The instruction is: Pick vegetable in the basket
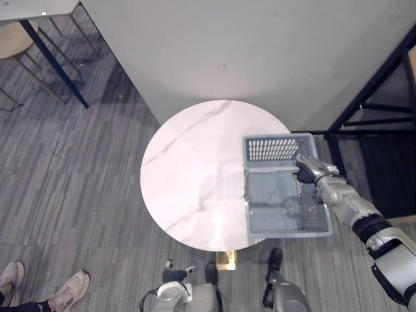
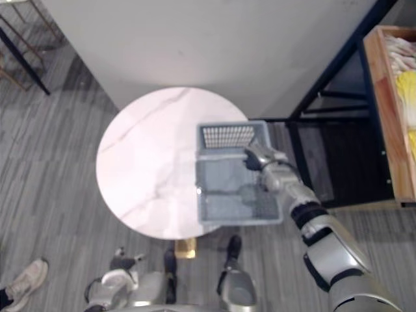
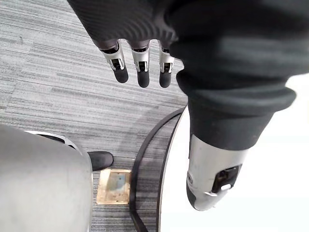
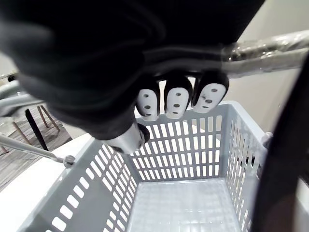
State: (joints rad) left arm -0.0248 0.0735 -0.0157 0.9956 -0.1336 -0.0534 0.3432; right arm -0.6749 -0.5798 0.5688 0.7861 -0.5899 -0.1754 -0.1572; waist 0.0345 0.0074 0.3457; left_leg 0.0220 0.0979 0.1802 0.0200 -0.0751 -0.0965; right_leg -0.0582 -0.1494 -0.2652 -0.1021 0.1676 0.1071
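Basket (image 1: 273, 148), 1, in right hand (image 1: 312, 171)

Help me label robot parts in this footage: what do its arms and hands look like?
Both hands wear a dark ribbed cover over back and wrist. The left hand has silver fingers with dark tips and a thick silver thumb. The right hand shows pale finger pads with small dark dots. The right arm is silver-grey, in chunky segments with black bands at the joints.

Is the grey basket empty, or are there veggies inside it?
Empty. The right wrist view looks into the basket: its floor and slotted walls are bare. The right hand curls round its handle.
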